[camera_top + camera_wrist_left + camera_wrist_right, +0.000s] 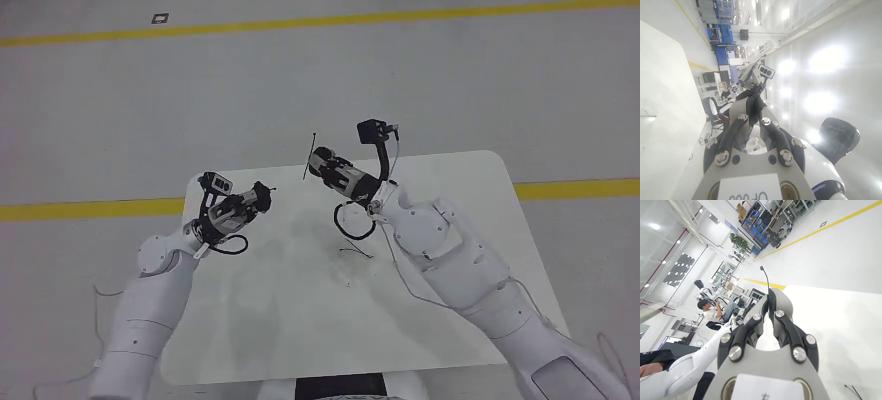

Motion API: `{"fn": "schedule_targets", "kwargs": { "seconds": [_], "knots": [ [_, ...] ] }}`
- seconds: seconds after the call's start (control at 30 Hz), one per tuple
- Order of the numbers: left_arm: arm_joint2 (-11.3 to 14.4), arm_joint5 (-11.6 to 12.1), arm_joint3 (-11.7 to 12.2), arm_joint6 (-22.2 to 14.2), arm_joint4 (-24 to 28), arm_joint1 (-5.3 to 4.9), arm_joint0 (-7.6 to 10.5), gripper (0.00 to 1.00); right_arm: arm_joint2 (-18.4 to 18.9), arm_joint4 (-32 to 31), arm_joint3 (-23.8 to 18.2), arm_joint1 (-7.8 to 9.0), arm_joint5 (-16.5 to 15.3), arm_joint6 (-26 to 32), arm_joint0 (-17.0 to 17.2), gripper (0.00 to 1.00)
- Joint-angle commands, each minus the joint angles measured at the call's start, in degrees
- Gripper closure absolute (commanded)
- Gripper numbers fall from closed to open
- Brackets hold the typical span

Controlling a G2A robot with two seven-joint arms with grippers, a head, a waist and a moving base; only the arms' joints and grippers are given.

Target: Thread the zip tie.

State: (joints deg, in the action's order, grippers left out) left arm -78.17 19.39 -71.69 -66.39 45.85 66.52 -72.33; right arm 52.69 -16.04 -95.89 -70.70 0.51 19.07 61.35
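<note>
Left gripper [263, 193] first: it hangs above the left part of the table [300, 330], near the far edge, pointing across toward its partner. Its fingers [751, 108] are clenched, dark pads pressed flat together. Whether anything thin sits between them I cannot tell.

Moving right, here's the zip tie [767, 280]: a thin black strip held aloft, well apart from the left gripper. From above it runs on a slant, its lower end over the table and its upper end crossing the far edge with the floor behind it. In the right wrist view it rises out of the pads, bends slightly, and ends in a small blocky head at the free tip.

Just right of it is the right gripper [769, 298], closed tight on the strip and pinching it partway along, one pad on either side. In the top view a short length pokes out below the grip. This gripper sits above the far edge near the table's middle, aimed back at the left one.

Further right and nearer the robot, loose ties [355, 250] lie flat on the tabletop, thin dark lines crossing each other, apart from both grippers.
</note>
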Motion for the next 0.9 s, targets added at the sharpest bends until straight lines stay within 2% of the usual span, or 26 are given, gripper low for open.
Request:
{"fn": "schedule_targets", "kwargs": {
  "seconds": [0.0, 0.27, 0.47, 0.7, 0.87],
  "knots": [
    [0.8, -0.1, -0.7, 2.0, 0.8, 0.21, -0.74, 1.00, -0.5, -0.1, -0.9, -0.20, 0.3, -1.5, 1.1, 1.00],
    [2.5, 0.1, -1.2, 6.2, -0.6, 1.54, -0.99, 1.00, -2.8, -0.5, -2.2, -1.36, 3.2, -5.6, 3.3, 1.00],
    [2.2, 0.1, -0.5, 6.6, -1.9, 2.92, -0.71, 1.00, -3.3, -0.7, -2.7, -2.03, 5.2, -8.3, 3.6, 1.00],
    [2.2, 0.1, -0.5, 6.6, -1.9, 2.92, -0.71, 1.00, -3.3, -1.2, -2.8, -2.16, 5.1, -8.8, 4.2, 1.00],
    [2.2, 0.1, -0.5, 6.6, -1.9, 2.92, -0.71, 1.00, -3.7, -2.0, -2.4, -2.78, 6.4, -10.1, 4.1, 1.00]
  ]
}}
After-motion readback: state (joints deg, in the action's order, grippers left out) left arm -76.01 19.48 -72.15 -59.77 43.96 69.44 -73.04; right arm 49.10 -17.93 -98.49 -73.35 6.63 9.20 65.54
